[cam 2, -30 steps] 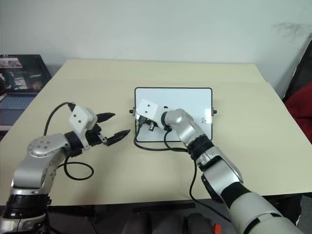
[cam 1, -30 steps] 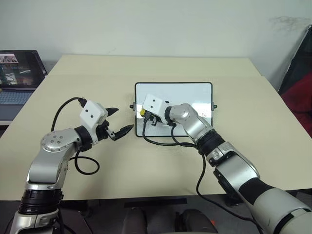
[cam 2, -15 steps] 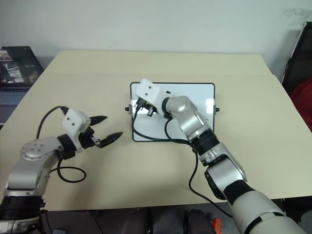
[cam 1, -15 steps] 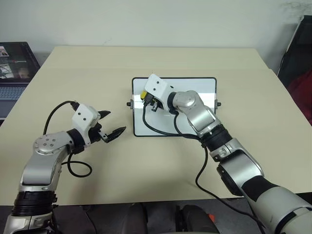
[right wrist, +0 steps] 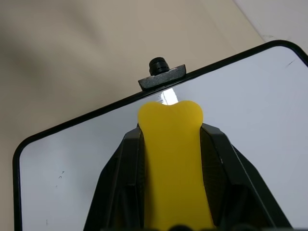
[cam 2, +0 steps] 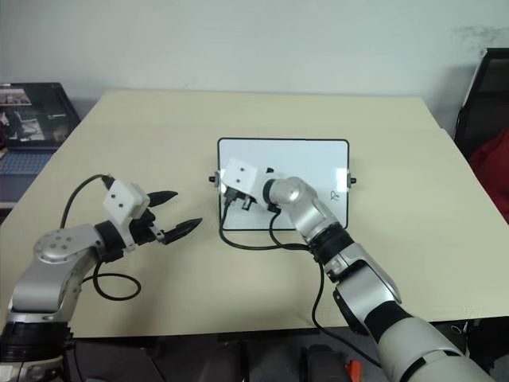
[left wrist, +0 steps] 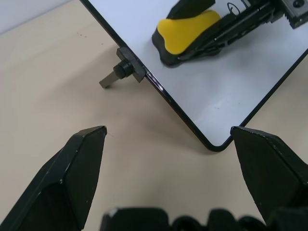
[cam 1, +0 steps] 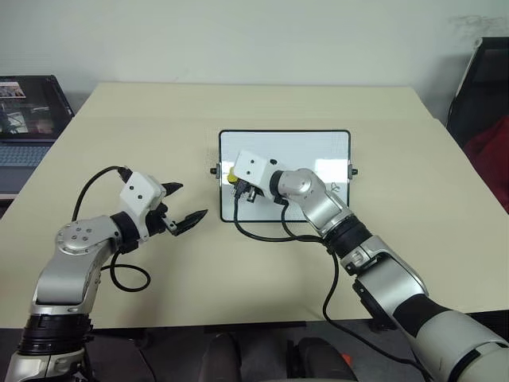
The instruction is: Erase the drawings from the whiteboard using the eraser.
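Bench: pale beige bench point(cam 1: 262, 263), white wall behind, laptop point(cam 1: 28, 119) off the left edge.
Left tool point(cam 1: 184, 204): near, fingers spread wide, empty, beside the board's left edge.
Right tool point(cam 1: 237, 181): clamped on the small bright yellow oblong eraser point(cam 1: 233, 174), low over the board's left half.
Whiteboard: glossy white rectangular whiteboard point(cam 1: 318, 151), black-framed, flat at mid-bench; one small black squiggle drawing point(cam 1: 336, 189) near its right edge.
Handling: eraser likely light and slightly soft; the grip on its long sides suits it. Board slick, may slide.
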You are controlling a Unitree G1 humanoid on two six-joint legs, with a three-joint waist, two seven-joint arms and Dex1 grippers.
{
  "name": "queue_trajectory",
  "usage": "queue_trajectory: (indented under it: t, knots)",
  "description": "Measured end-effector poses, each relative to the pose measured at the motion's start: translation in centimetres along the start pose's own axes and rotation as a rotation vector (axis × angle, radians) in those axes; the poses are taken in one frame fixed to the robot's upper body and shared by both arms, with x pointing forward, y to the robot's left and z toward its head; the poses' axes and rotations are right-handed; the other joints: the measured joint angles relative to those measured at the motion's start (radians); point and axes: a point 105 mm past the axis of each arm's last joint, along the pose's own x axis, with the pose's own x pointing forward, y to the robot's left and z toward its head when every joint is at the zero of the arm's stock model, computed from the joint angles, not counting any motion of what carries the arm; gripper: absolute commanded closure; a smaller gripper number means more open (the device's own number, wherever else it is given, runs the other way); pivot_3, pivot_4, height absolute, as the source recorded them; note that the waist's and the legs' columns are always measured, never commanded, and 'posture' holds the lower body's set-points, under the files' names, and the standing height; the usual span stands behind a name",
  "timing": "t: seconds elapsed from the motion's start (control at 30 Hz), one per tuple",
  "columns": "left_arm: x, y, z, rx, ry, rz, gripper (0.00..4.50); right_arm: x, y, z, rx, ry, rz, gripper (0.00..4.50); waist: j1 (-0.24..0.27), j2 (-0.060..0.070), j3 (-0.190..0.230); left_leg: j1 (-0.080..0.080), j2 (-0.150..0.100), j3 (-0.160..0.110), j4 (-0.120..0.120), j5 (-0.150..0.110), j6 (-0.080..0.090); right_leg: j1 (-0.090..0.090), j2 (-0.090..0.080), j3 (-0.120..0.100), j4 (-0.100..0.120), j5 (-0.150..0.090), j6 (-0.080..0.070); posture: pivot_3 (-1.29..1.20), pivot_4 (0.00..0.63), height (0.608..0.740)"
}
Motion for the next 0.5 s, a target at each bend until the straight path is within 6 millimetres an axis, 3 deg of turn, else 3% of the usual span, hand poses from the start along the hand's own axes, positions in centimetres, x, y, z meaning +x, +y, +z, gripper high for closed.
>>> queue_trajectory:
  t: [0.37,0.5]
  knots:
    - [0.2,-0.1,0.2,-0.002,-0.008,-0.006,0.00,-0.5,2.1,-1.3,0.112,-0.033,0.072,3.28,0.003,-0.004,-0.005,0.003,0.001,0.000,0.000,0.002,0.003,0.003,-0.003,0.000,0.000,0.000,0.000,0.00,0.150,0.740]
    - [0.6,-0.2,0.6,0.006,-0.019,-0.019,0.00,-2.1,1.9,-0.8,0.173,-0.043,0.068,3.28,0.011,-0.005,-0.003,-0.007,0.001,0.000,0.000,0.002,0.003,-0.001,-0.003,0.000,0.000,0.001,0.001,0.00,0.150,0.740]
